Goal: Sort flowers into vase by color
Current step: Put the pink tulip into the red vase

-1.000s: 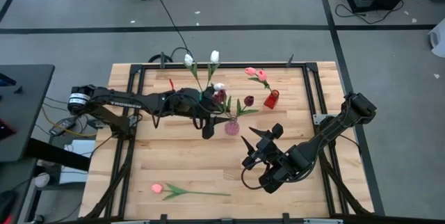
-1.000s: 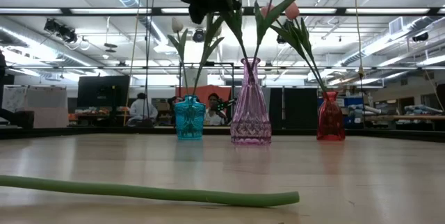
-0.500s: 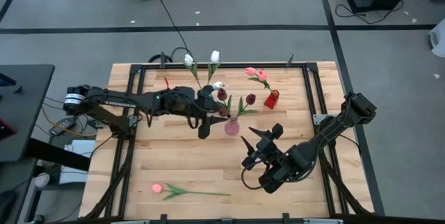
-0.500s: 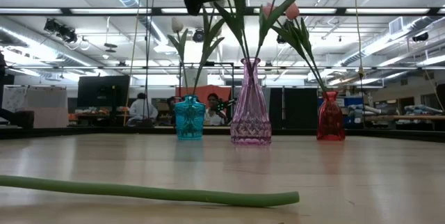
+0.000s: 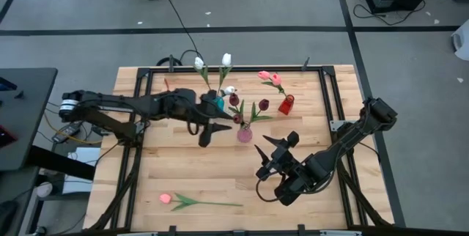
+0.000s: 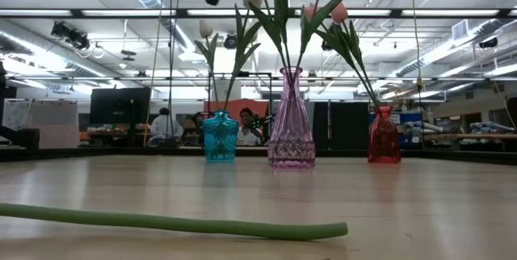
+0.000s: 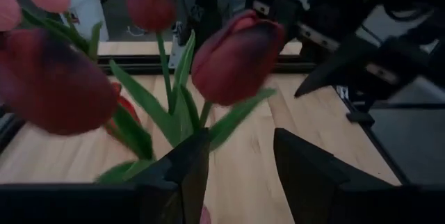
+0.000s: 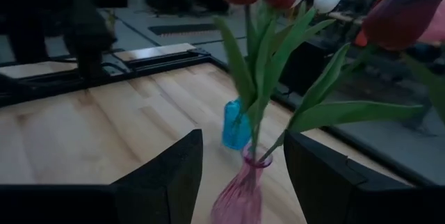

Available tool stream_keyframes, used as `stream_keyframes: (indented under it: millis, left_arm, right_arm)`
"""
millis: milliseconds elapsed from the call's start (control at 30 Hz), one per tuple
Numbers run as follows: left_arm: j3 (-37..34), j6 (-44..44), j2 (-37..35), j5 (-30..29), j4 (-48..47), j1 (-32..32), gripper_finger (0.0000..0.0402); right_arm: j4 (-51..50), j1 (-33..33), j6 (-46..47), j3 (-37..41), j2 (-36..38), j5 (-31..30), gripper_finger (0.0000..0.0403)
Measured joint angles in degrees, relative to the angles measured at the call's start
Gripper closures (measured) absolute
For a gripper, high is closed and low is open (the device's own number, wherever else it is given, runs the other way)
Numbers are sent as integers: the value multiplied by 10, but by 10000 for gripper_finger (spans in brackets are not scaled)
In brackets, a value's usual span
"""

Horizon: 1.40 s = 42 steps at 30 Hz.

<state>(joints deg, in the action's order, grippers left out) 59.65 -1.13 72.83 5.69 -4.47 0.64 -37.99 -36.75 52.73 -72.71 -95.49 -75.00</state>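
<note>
On the table [image 5: 176, 170], a pink tulip [image 5: 192, 201] lies crosswise, head left.

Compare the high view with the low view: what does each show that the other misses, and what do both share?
Only the high view shows both whole arms, the whole left gripper, the whole right gripper and the pink head of the lying tulip. Only the low view shows the room with people behind. Both show the blue vase, pink vase, red vase and the lying tulip's stem.
</note>
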Motion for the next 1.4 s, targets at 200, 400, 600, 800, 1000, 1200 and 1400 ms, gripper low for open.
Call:
stream_keyframes:
  millis: [200, 400, 600, 800, 1000, 1200, 1400]
  left_arm:
    - [0, 9, -55, 18, -86, -18, 234]
    - [-43, 4, -64, 33, -91, -97, 234]
    - [-94, -32, -64, 25, -72, -177, 234]
    - [-133, -54, -67, -13, -36, -247, 234]
    - [-191, -72, -67, -62, 66, -284, 234]
    - [-238, -94, -67, -77, 124, -285, 234]
    - [-243, -97, -67, -98, 124, -285, 234]
  right_arm:
    - [73, 11, -62, 0, -7, 108, 192]
    - [306, 42, -232, 0, -77, 326, 192]
    - [447, 51, -278, -5, -149, 488, 197]
    - [448, 51, -279, -23, -214, 546, 211]
    - [461, 51, -275, -31, -275, 615, 217]
    - [466, 47, -284, -31, -292, 597, 217]
    - [459, 18, -356, -31, -292, 531, 217]
